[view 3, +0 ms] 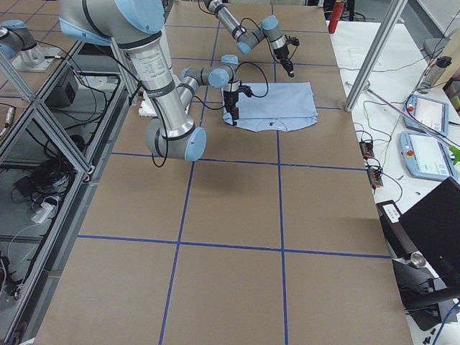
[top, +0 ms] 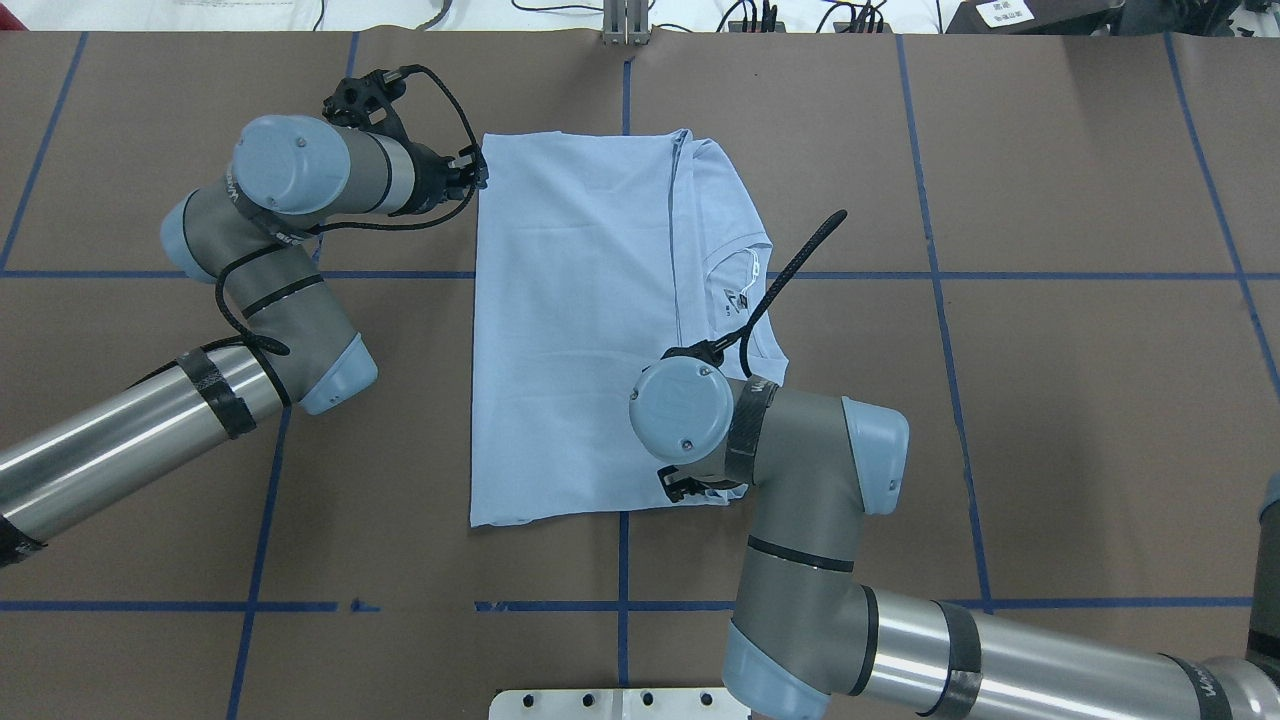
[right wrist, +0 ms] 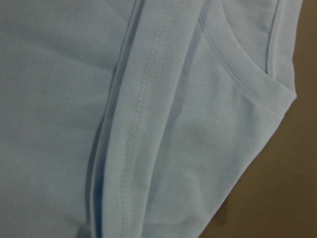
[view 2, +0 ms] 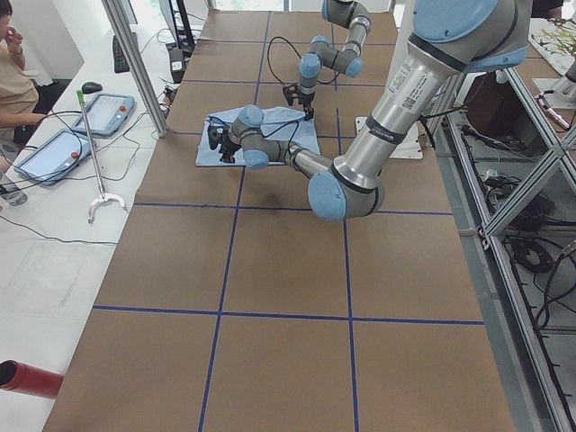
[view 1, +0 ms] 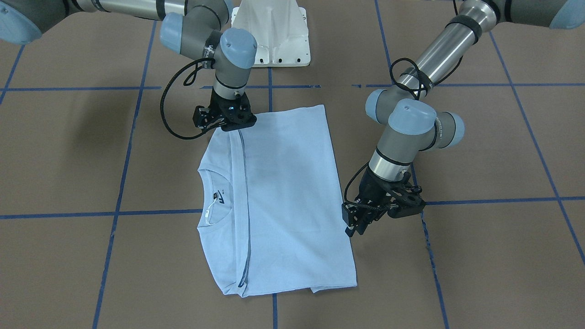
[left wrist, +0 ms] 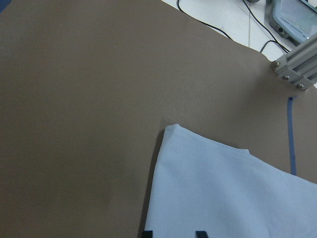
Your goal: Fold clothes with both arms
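Note:
The light blue T-shirt (view 1: 288,196) lies flat on the brown table, folded lengthwise, with its round collar and white neck tag (view 1: 209,214) showing; it also shows in the overhead view (top: 570,330). The chest print is hidden. My left gripper (view 1: 354,228) is open and empty, just above the shirt's far corner on my left (left wrist: 223,193). My right gripper (view 1: 226,125) is low on the shirt's near corner on my right, at the folded hem. Its fingers are hidden, and its wrist view shows only close-up cloth (right wrist: 198,148), so I cannot tell whether it is open or shut.
The white pedestal base (view 1: 272,32) stands at the table's near edge. Blue tape lines (view 1: 119,212) cross the brown table. An aluminium post (left wrist: 297,69) stands past the far edge near the shirt's corner. Operator tablets (view 3: 424,115) lie beyond it.

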Controlling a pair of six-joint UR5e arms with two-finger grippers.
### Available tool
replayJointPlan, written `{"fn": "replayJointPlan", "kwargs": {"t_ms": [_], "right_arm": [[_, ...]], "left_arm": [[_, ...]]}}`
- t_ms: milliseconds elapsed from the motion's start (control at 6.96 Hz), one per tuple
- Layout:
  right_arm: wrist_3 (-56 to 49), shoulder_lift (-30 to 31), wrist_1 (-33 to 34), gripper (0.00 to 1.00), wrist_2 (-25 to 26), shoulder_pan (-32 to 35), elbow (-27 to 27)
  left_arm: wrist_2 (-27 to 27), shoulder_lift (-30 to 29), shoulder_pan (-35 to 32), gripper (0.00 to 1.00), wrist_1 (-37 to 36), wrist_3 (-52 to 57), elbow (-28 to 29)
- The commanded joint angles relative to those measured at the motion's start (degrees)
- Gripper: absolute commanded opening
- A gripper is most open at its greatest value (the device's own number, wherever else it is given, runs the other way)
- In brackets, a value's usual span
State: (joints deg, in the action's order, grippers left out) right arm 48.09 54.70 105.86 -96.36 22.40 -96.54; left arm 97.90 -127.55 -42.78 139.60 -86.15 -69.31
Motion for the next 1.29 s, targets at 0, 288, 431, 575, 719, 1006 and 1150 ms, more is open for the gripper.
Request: {"fn": "replayJointPlan", "kwargs": {"t_ms": [0, 288, 431, 575, 719, 1006, 1150], "right_arm": [[-5.87, 9.22, -0.12, 0.99, -0.05, 2.81, -8.86], [-7.13, 12.89, 0.66, 0.99, 0.03, 3.61, -13.15], [-7.22, 12.19, 0.84, 0.99, -0.4, 4.4, -13.23], [-6.43, 7.57, 0.93, 0.99, -0.32, 5.19, -10.63], [-5.29, 2.57, 0.32, 0.99, -0.41, 5.8, -6.07], [11.29, 0.75, -4.99, 0.99, -0.76, 5.64, -4.0], [25.51, 2.33, -12.88, 0.99, -0.67, 4.07, -4.09]], "left_arm": [[-0.08, 0.1, 0.42, 0.4, 0.24, -0.6, -0.04], [-0.08, 0.1, 0.42, 0.4, 0.24, -0.6, -0.04], [-0.08, 0.1, 0.42, 0.4, 0.15, -0.6, -0.3], [-0.08, 0.19, 0.42, 0.4, 0.15, -0.6, -0.65], [0.1, 0.28, 0.42, 0.4, 0.15, -0.51, -1.0], [0.27, 3.17, 0.5, 0.4, -0.03, -0.42, -5.99], [0.27, 3.18, 0.5, 0.4, -0.2, -0.42, -6.19]]}}
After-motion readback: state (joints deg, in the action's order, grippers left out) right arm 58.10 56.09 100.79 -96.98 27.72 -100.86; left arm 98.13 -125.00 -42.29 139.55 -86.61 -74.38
